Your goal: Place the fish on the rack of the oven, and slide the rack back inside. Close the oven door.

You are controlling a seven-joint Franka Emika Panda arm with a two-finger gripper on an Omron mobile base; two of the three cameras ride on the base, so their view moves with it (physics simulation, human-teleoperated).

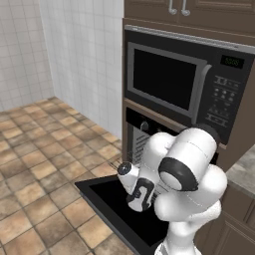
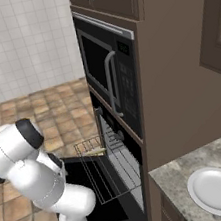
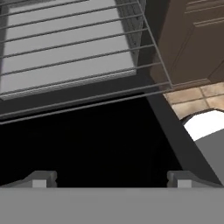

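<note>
While the oven door (image 1: 107,199) lies dropped flat and open, the claw (image 3: 109,178) hangs low over its glossy black inner face, fingers spread wide apart and holding nothing. Ahead of the claw, the rack (image 2: 109,168) stands drawn out of the oven (image 2: 119,146) over the door, which is why the cavity's light grey floor shows through the rods in the hand view. The fish (image 2: 95,152) lies on the rack's far outer corner, up and away from the claw; it looks already delivered, so I judge the next job is pushing the rack in. The claw sits below the rack's front bar, likely to get a finger against that edge.

Room: tan floor tiles (image 1: 35,154), white tiled wall (image 1: 74,55), microwave (image 1: 169,82) above the oven, 1 white plate (image 2: 219,190) on the stone counter (image 2: 191,178) off to the right.
</note>
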